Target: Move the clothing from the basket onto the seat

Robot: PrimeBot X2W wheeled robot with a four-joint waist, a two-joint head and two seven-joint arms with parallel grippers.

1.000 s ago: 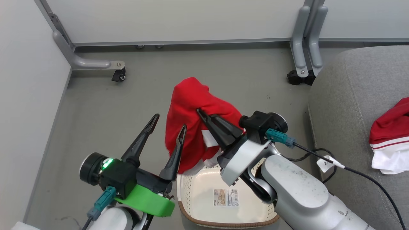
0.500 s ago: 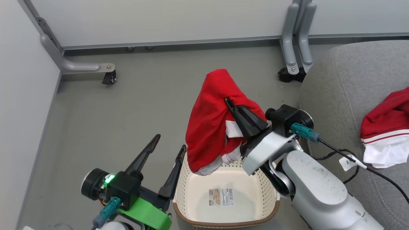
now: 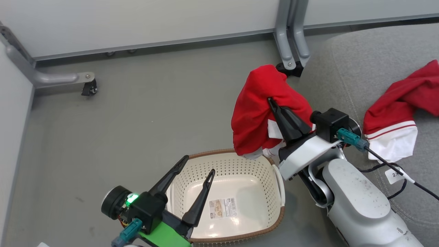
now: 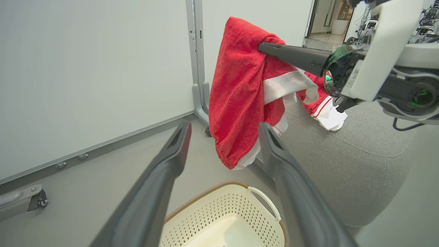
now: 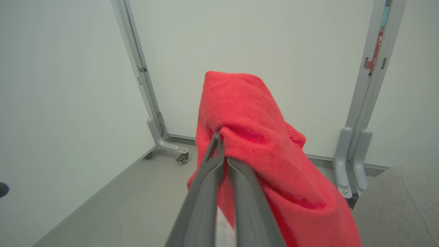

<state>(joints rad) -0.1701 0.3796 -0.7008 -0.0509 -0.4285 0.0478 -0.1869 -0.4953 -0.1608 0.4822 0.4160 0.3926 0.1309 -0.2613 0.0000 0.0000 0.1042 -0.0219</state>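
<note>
Head view: your right gripper [image 3: 270, 100] pinches the limp red garment [image 3: 252, 109], left gripper [image 3: 199, 164] wide over perforated basket [image 3: 247, 171]; right wrist view resolves terry nap.

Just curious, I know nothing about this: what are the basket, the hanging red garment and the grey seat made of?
Basket: likely glossy cream plastic, moulded with rows of holes; brown woven-look rim. Garment: soft fuzzy fabric, perhaps terry or fleece; it drapes limply. Seat: grey woven upholstery with stitched seams.
</note>
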